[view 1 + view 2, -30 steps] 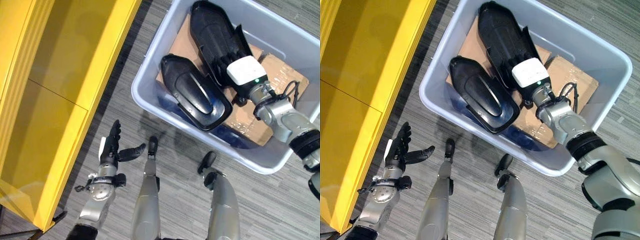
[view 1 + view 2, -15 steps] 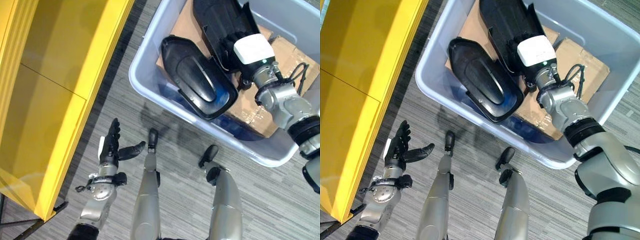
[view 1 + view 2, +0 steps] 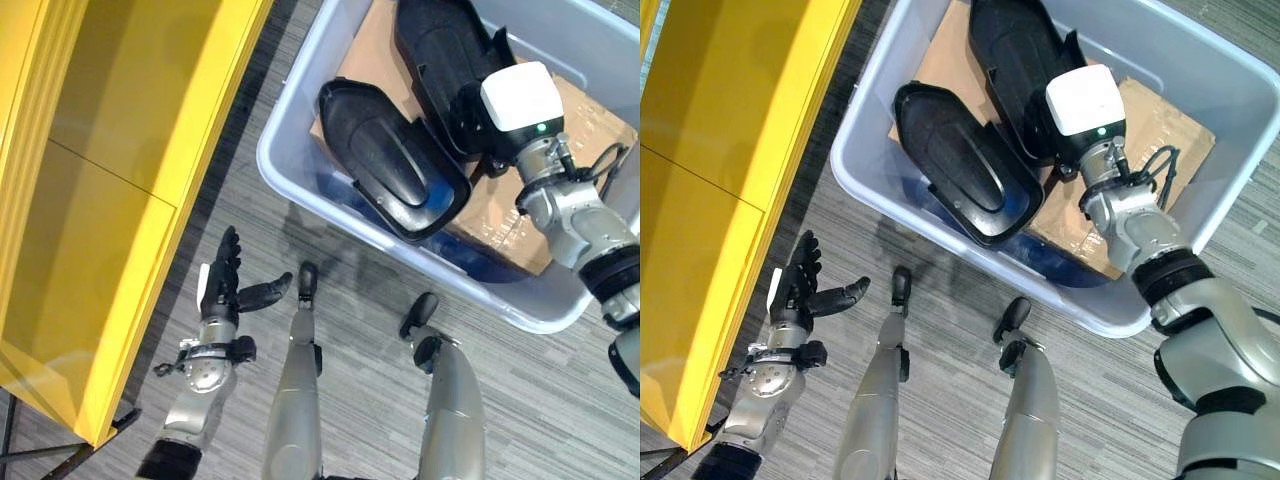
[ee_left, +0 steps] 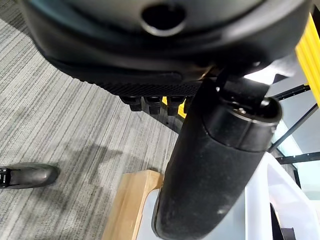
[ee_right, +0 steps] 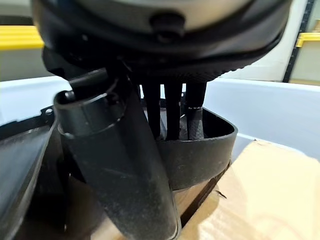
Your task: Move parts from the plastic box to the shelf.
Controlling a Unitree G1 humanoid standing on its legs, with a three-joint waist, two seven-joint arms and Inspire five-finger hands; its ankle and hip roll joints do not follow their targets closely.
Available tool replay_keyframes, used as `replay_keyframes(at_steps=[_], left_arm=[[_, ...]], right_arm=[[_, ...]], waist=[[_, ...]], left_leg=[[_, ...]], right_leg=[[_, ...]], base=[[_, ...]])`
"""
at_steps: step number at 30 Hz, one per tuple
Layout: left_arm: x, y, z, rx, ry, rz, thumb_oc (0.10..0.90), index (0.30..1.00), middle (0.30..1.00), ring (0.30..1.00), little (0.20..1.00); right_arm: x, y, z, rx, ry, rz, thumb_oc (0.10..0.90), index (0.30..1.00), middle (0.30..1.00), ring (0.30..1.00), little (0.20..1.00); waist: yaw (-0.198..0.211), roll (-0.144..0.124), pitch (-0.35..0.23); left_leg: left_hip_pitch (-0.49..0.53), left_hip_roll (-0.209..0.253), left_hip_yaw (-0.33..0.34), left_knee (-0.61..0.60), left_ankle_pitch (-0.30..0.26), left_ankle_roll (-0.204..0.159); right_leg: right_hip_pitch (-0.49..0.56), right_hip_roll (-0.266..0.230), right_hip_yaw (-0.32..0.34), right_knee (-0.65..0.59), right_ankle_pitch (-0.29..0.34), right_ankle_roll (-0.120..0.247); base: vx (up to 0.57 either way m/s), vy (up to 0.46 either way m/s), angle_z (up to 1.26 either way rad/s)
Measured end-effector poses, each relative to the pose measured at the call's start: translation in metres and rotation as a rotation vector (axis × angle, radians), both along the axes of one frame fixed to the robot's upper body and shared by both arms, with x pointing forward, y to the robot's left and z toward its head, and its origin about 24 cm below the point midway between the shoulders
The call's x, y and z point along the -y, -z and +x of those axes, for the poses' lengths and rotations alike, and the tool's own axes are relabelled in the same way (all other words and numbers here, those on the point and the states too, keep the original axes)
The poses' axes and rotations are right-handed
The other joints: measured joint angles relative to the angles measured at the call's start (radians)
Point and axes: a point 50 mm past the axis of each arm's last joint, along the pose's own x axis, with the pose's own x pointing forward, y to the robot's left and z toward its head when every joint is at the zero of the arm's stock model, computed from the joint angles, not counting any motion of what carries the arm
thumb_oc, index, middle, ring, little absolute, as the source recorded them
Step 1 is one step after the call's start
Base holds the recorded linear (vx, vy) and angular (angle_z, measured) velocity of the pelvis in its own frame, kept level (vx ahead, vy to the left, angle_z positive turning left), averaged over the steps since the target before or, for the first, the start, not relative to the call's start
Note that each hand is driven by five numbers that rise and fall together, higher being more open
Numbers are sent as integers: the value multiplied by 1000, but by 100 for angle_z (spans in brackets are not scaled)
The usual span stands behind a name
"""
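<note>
**Ana:** Right arm's pushed deeper since a second ago, and the right hand now sits on the near end of the farther black part, lower in the plastic box than it was.

**Ben:** Has it got hold?

**Ana:** Looks like it. In the right wrist view the fingers hook down over the part's raised rim and the thumb closes in on the near side, so I'd call that a clasp on the rim. Not lifted yet, by my read.

**Ben:** How does the part lie?

**Ana:** Long axis runs away from the hand toward the box's far wall, so the hand has the end nearest the robot. The second black part lies just beside it, toward the robot's left, angled much the same.

**Ben:** Count?

**Ana:** Two black parts, both in the box on cardboard. One box, one yellow shelf.

**Ben:** And the other hand?

**Ana:** Left hand hangs over the carpet beside the shelf, fingers straight, thumb out, holding nothing. The shelf is well off to the left, so the carry has to swing that way.
</note>
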Motion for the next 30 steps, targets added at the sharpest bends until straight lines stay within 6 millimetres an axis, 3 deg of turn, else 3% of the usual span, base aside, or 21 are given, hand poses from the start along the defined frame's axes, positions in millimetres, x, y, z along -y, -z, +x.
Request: replay_keyframes(at_steps=[2, 9, 16, 21, 24, 28, 30], left_arm=[[1, -1, 1, 2, 5, 1, 900, 1000, 1000, 1000, 1000], [0, -4, 3, 13, 0, 5, 900, 1000, 1000, 1000, 1000], [-4, 3, -3, -24, -9, 15, 900, 1000, 1000, 1000, 1000], [-5, 1, -3, -21, -7, 24, 900, 1000, 1000, 1000, 1000], [-8, 2, -5, -31, -9, 51, 900, 1000, 1000, 1000, 1000], [-14, 2, -8, -43, -17, 68, 900, 1000, 1000, 1000, 1000], [-17, 8, -12, -77, -14, 70, 900, 1000, 1000, 1000, 1000]], right_arm=[[3, 8, -2, -12, 0, 27, 400, 300, 300, 300, 300], [6, 38, -14, -106, -20, 81, 400, 300, 300, 300, 300], [2, 61, -42, -138, -120, 126, 400, 300, 300, 300, 300], [7, 57, -56, -112, -143, 144, 400, 300, 300, 300, 300], [7, 62, -66, -132, -158, 158, 400, 300, 300, 300, 300], [5, 62, -72, -127, -183, 160, 400, 300, 300, 300, 300], [3, 62, -76, -124, -201, 168, 400, 300, 300, 300, 300]], waist=[[-4, 0, 0], [-11, -1, 1], [-36, -7, -2], [-55, -19, -9], [-69, -21, -10], [-86, -40, -39], [-91, -50, -45]], left_leg=[[19, 0, 0, -7, 17, -25], [104, -6, 4, -24, 4, -15], [222, -3, 19, -20, -23, -12], [267, -4, 31, -20, -35, -19], [338, -5, 48, -23, -52, -14], [363, -6, 63, -24, -72, -17], [422, -6, 90, -31, -80, -14]], right_leg=[[24, -1, -3, -9, 2, 3], [123, 2, -1, -64, 14, 27], [276, 22, 1, -160, 48, 55], [351, 31, 3, -229, 81, 74], [450, 41, 7, -316, 119, 89], [497, 54, 17, -395, 156, 99], [566, 62, 33, -459, 185, 106]], base=[[-32, 34, 4], [-7, 43, 1], [17, 40, -5], [30, 48, -6], [53, 56, -12], [75, 68, -15], [72, 60, -27]])
